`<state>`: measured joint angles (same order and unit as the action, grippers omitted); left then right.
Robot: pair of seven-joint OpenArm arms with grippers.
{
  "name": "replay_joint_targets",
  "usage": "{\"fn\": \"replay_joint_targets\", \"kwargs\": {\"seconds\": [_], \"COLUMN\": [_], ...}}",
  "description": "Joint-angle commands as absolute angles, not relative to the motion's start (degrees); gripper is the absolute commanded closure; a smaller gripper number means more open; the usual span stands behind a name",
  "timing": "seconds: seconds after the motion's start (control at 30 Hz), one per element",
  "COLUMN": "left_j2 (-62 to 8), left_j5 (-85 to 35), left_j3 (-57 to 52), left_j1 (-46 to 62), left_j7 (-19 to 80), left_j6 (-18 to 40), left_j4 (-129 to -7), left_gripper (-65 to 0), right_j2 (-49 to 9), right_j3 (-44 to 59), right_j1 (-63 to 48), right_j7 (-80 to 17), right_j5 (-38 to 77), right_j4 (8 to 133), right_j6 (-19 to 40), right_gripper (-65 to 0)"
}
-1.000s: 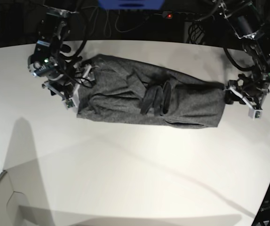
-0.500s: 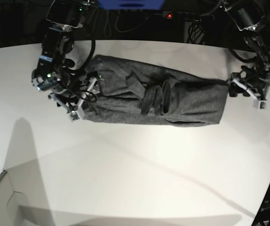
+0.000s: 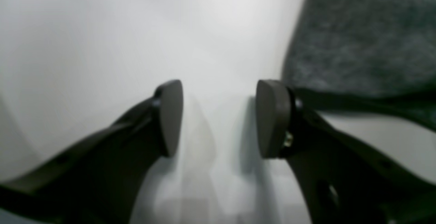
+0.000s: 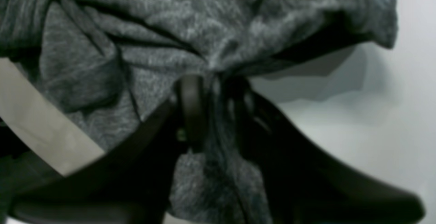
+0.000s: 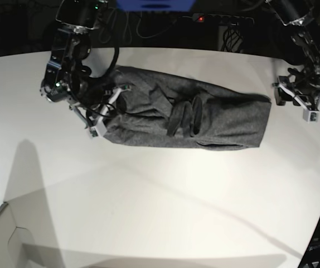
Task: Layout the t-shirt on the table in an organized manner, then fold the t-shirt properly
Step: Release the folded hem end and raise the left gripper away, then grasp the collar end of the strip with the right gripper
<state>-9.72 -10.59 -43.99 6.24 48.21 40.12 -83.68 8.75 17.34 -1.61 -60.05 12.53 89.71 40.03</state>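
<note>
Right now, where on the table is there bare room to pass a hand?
The table is bare along the whole near side below the t-shirt. It is crowded at the shirt's ends, where the right gripper pinches cloth and the left gripper hovers.

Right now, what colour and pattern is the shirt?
Heathered dark grey, plain, no print. The shirt shows it best in the right wrist view.

- No text, label, brand, number or sign can be read in any of the views.
- The t-shirt (image 5: 188,114) is plain heather grey, with no print on it.
- The table (image 5: 160,201) under the t-shirt has a bare white surface with no markings.
</note>
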Motion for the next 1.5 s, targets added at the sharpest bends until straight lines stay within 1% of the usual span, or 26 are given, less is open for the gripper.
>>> {"fn": "replay_joint_targets", "kwargs": {"seconds": [0.0, 0.07, 0.1, 0.2, 0.3, 0.43, 0.53, 0.63, 0.8, 0.93, 0.97, 1.03, 1.2, 1.3, 1.37, 1.47], "left_j2": [-10.7, -10.7, -10.7, -10.8, -10.7, -10.9, -11.2, -11.3, -11.3, -11.0, -10.9, -10.8, -10.7, -10.7, -10.7, -10.7], "left_j5": [-11.5, -11.5, -11.5, -11.5, -11.5, -11.5, -11.5, -11.5, -11.5, -11.5, -11.5, -11.5, -11.5, -11.5, -11.5, -11.5], "left_j3": [-44.3, -44.3, -44.4, -45.0, -48.0, -50.1, -50.9, -52.1, -53.2, -53.1, -53.1, -52.9, -52.9, -52.8, -52.8, -52.8], "left_j1": [5.8, 5.8, 5.8, 5.8, 5.8, 5.3, 5.6, 5.8, 5.8, 5.6, 5.5, 5.3, 4.8, 3.9, 3.8, 3.8], "left_j7": [47.3, 47.4, 47.9, 49.7, 50.7, 52.8, 52.9, 52.9, 52.9, 52.9, 52.9, 52.9, 52.9, 52.9, 52.9, 52.9], "left_j6": [40.0, 40.0, 40.0, 40.0, 40.0, 40.0, 40.0, 40.0, 40.0, 40.0, 40.0, 40.0, 40.0, 40.0, 40.0, 40.0], "left_j4": [-85.3, -86.1, -86.5, -87.3, -89.3, -90.2, -90.3, -90.3, -90.3, -90.3, -90.3, -90.3, -90.3, -90.2, -90.2, -90.2], "left_gripper": [-33.3, -33.3, -33.3, -33.3, -33.3, -33.3, -33.3, -33.3, -33.3, -33.3, -33.3, -33.3, -33.3, -33.3, -33.3, -33.3], "right_j2": [9.0, 9.0, 9.0, 9.0, 9.0, 9.0, 9.0, 9.0, 9.0, 9.0, 8.4, 7.1, 5.2, 5.2, 5.1, 2.9], "right_j3": [17.3, 17.3, 17.3, 17.3, 17.3, 17.2, 17.0, 14.6, 14.5, 14.3, 14.3, 14.5, 14.6, 14.6, 14.6, 14.7], "right_j1": [-0.8, -0.7, -0.6, -0.2, 0.5, 2.0, 2.5, 3.4, 3.6, 3.6, 3.7, 3.7, 3.6, 3.5, 3.3, 2.9], "right_j7": [-60.2, -60.2, -60.2, -60.2, -60.1, -59.7, -59.8, -59.7, -59.8, -60.1, -60.1, -60.1, -60.1, -60.1, -60.2, -60.2], "right_j5": [13.4, 13.4, 13.4, 13.5, 13.6, 18.1, 19.1, 18.9, 18.8, 18.8, 18.8, 18.8, 19.1, 20.2, 23.8, 30.0], "right_j4": [90.4, 90.4, 90.4, 90.7, 91.1, 91.5, 93.4, 93.9, 93.5, 90.6, 89.6, 87.5, 82.7, 82.4, 82.4, 82.1], "right_j6": [40.0, 40.0, 40.0, 40.0, 40.0, 40.0, 40.0, 40.0, 40.0, 40.0, 40.0, 40.0, 40.0, 40.0, 40.0, 40.0], "right_gripper": [-7.4, -1.0, 0.0, 0.0, 0.0, 0.0, 0.0, 0.0, 0.0, 0.0, -1.0, -6.5, -27.6, -35.6, -38.1, -38.6]}}
